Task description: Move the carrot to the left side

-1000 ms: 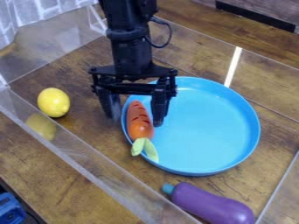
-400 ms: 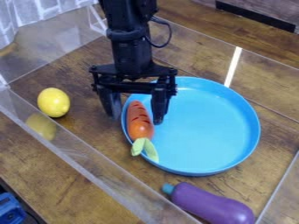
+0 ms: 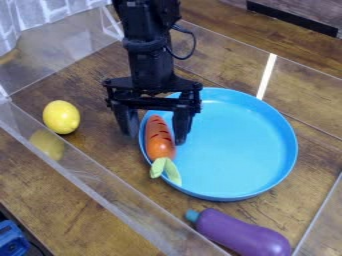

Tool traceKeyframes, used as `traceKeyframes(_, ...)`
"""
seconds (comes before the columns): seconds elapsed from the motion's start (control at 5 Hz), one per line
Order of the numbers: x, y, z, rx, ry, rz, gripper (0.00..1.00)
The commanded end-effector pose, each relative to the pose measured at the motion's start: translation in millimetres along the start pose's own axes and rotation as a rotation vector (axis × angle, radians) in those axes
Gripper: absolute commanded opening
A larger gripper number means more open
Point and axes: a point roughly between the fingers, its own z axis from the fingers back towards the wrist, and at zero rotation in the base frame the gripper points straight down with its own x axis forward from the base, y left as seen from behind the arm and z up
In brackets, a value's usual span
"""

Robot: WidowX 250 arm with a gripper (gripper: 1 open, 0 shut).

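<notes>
The carrot (image 3: 160,141) is small and orange with dark grooves and a light green leafy top. It lies on the left rim area of a blue plate (image 3: 254,150), leaves pointing toward the near edge. My gripper (image 3: 155,122) hangs directly over the carrot's far end. It is open, with one black finger (image 3: 123,116) left of the carrot outside the plate and the other on the right over the plate. Nothing is held between the fingers.
A round yellow lemon (image 3: 60,116) sits on the wooden table left of the plate. A purple eggplant (image 3: 245,235) lies near the front right. Clear plastic walls (image 3: 80,175) run along the left and front of the workspace.
The gripper has dipped very slightly toward the carrot; the carrot, lemon and eggplant have not moved.
</notes>
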Motion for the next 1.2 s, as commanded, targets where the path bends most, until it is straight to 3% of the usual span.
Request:
traceKeyframes(0.0,5.9,-7,6.3,-0.005,-0.044,-0.022,1.0)
traceKeyframes(1.0,15.9,-4,-23.1,0.007,-0.057,0.002,1.0)
